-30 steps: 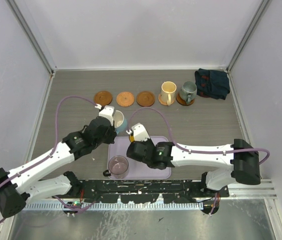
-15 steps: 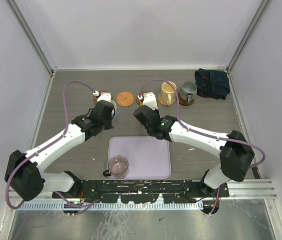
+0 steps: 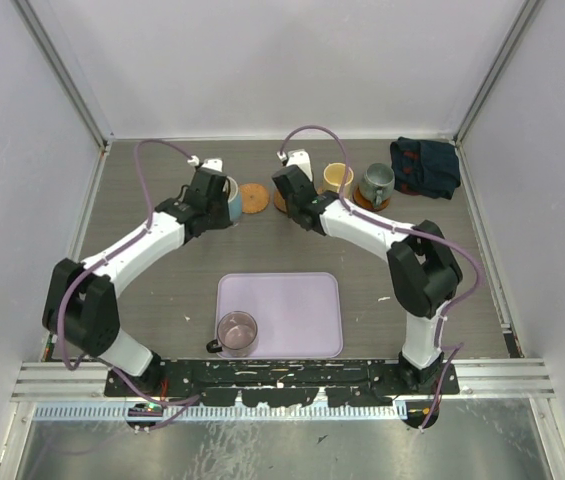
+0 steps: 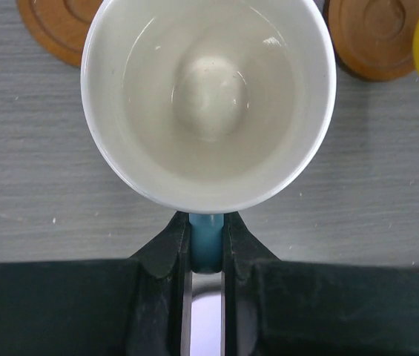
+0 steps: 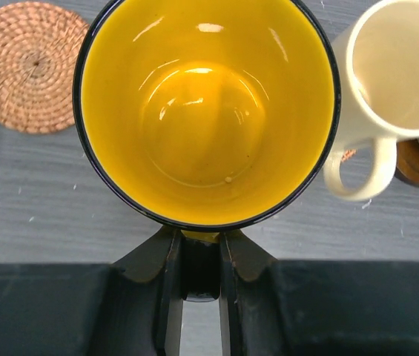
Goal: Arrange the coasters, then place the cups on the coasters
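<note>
My left gripper (image 4: 208,231) is shut on the blue handle of the light blue cup (image 4: 209,96), white inside, held upright at the left end of the coaster row (image 3: 224,200). A brown coaster (image 4: 55,28) peeks out at its upper left and another coaster (image 4: 372,33) lies to its right. My right gripper (image 5: 200,251) is shut on the dark handle of the orange-yellow cup (image 5: 205,111). A woven coaster (image 5: 27,67) lies to that cup's left, and the cream cup (image 5: 398,70) stands on a coaster to its right. What lies under either held cup is hidden.
The grey-green cup (image 3: 375,183) sits on a coaster at the right end of the row, with a dark cloth (image 3: 425,167) beyond it. A translucent purple cup (image 3: 236,330) stands on the near left corner of the lavender tray (image 3: 292,310).
Both arms have swung away from the tray to the back row, the left carrying the light blue cup and the right the orange-yellow cup. Both grips are unchanged.
</note>
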### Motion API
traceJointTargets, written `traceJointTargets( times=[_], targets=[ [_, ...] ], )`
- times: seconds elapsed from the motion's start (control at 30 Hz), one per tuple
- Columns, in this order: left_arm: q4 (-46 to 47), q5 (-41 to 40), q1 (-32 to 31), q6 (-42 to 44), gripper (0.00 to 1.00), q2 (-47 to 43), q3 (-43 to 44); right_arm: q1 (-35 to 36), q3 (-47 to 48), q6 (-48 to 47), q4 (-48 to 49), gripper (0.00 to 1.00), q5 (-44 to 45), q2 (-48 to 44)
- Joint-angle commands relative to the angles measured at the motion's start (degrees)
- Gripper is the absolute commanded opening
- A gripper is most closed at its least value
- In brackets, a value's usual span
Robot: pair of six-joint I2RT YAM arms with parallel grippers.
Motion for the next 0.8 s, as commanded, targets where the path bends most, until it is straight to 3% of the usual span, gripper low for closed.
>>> traceJointTargets(
  times=[0.0, 0.33, 0.77],
  targets=[
    [9.88, 1.91, 1.57, -0.63, 0.00, 2.88, 5.99, -2.08, 6.58, -2.33, 6.98, 0.01, -0.83, 1.77],
    [12.13, 2.78, 2.50, 0.67, 0.00, 13.07, 13.67, -4.05, 8.76, -4.15, 11.32, 0.01, -1.41, 5.93],
    [15.12, 3.53, 2.47, 1.46, 0.00, 18.93, 17.10, -4.91, 9.48, -3.96, 13.59, 0.01, -1.92, 9.18]
  ],
)
